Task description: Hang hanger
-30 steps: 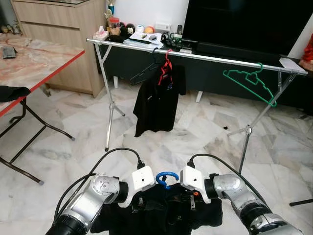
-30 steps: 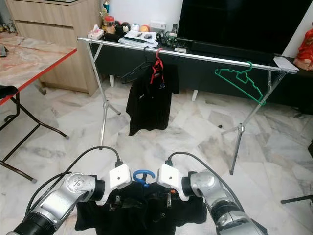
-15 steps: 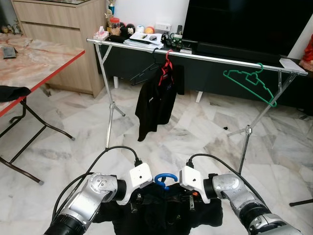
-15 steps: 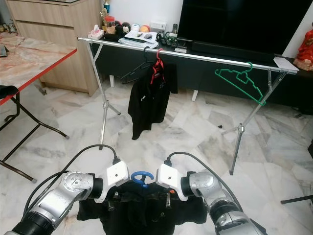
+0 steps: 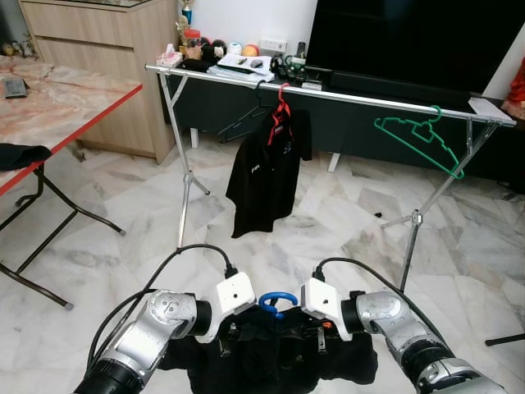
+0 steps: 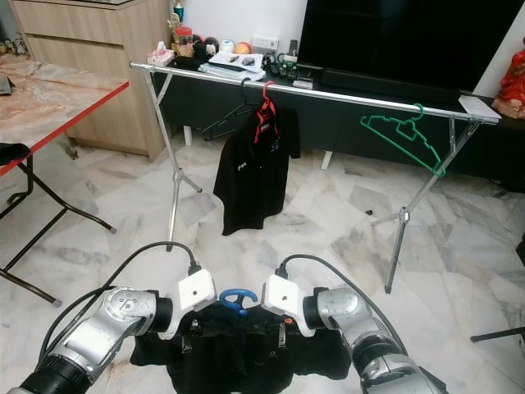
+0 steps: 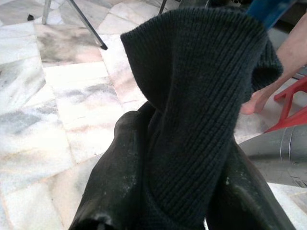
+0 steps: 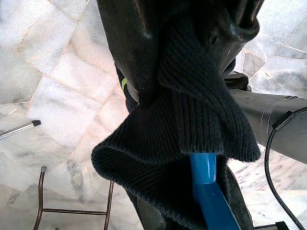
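Both grippers hold the dark garment low and near, with the blue hanger [image 5: 277,300] poking its hook up between them. The left gripper [image 7: 158,191] has its jaws clamped on a fold of the garment [image 5: 279,353], and the right gripper [image 8: 187,81] is pinching knit cloth too, with the hanger's blue stem running just beside the fabric. The rail [image 5: 344,96] stands far off across the marble floor, carrying a black shirt [image 5: 267,168] on a red hanger and a bare green hanger [image 5: 418,141] to the right.

The risk as I see it: the grip is on cloth, not on the hanger, so the hanger could slide or tip out of the neck while being raised, or the hook could turn away from the rail. The trailing hem might also drag on the floor.

Compared with a second ago, the grippers sit essentially where they were, and the hanging shirt has swung and turned
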`<state>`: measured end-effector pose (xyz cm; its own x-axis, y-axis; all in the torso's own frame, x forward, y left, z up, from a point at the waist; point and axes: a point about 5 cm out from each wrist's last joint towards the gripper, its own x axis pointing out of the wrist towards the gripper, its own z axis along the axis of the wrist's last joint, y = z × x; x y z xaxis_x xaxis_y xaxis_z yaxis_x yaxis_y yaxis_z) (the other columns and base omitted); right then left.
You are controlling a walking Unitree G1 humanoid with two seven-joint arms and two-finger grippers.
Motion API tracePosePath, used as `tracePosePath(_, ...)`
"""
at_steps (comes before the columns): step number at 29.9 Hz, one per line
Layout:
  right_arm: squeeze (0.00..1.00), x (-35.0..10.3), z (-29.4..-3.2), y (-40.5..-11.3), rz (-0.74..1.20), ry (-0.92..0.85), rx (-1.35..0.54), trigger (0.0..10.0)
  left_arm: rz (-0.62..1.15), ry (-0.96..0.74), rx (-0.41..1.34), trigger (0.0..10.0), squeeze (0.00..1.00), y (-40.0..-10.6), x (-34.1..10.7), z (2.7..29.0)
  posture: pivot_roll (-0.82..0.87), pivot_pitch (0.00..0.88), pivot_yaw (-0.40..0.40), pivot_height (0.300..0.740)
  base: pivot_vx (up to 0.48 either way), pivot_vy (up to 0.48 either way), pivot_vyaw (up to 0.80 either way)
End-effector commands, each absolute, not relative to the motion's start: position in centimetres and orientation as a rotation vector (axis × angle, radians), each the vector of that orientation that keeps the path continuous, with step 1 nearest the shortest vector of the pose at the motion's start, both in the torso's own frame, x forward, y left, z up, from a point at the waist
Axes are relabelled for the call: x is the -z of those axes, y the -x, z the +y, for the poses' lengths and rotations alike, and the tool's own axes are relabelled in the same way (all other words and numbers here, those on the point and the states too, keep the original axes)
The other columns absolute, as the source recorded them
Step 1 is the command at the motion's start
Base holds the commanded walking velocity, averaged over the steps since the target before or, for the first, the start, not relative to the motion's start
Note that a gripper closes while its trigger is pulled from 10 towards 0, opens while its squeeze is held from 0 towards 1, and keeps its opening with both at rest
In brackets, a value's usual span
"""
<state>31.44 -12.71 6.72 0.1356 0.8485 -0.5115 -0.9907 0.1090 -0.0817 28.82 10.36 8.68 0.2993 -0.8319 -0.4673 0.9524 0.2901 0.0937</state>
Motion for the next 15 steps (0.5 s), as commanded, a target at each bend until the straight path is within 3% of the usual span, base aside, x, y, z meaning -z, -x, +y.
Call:
tracePosePath(1, 0.0, -8.02, -12.75, -32.42, 0.314, 0.472, -1.347, 0.0, 0.38, -0.398, 1.295, 0.0, 0.0, -28.24, -8.23, 9.52, 0.11, 0.038, -0.116, 0.74, 0.0, 0.0, 0.0)
tracePosePath(9, 0.0, -7.97, -12.93, -32.45, 0.319, 0.475, -1.337, 0.0, 0.38, -0.39, 1.293, 0.0, 0.0, -28.25, -8.28, 9.58, 0.11, 0.045, -0.113, 0.74, 0.0, 0.0, 0.0)
tracePosePath(10, 0.0, -7.93, -13.06, -32.49, 0.324, 0.481, -1.327, 4.3, 0.381, -0.388, 1.293, 0.0, 0.0, -28.25, -8.29, 9.59, 0.11, 0.045, -0.113, 0.74, 0.0, 0.0, 0.0)
tracePosePath(11, 0.0, -7.93, -13.06, -32.49, 0.324, 0.481, -1.327, 4.3, 0.381, -0.388, 1.293, 0.0, 0.0, -28.25, -8.29, 9.59, 0.11, 0.045, -0.113, 0.74, 0.0, 0.0, 0.0)
tracePosePath(12, 0.0, -7.89, -13.18, -32.53, 0.335, 0.475, -1.319, 10.0, 0.381, -0.386, 1.293, 0.0, 0.0, -28.25, -8.29, 9.59, 0.11, 0.049, -0.113, 0.74, 0.0, 0.0, 0.0)
tracePosePath(14, 0.0, -7.86, -13.23, -32.54, 0.348, 0.456, -1.32, 10.0, 0.382, -0.385, 1.293, 0.0, 0.0, -28.25, -8.29, 9.59, 0.11, 0.049, -0.113, 0.74, 0.0, 0.0, 0.0)
tracePosePath(15, 0.07, -7.9, -13.24, -32.56, 0.349, 0.453, -1.32, 10.0, 0.382, -0.385, 1.292, 0.0, 0.0, -28.26, -8.3, 9.59, 0.11, 0.051, -0.113, 0.74, 0.0, 0.0, 0.0)
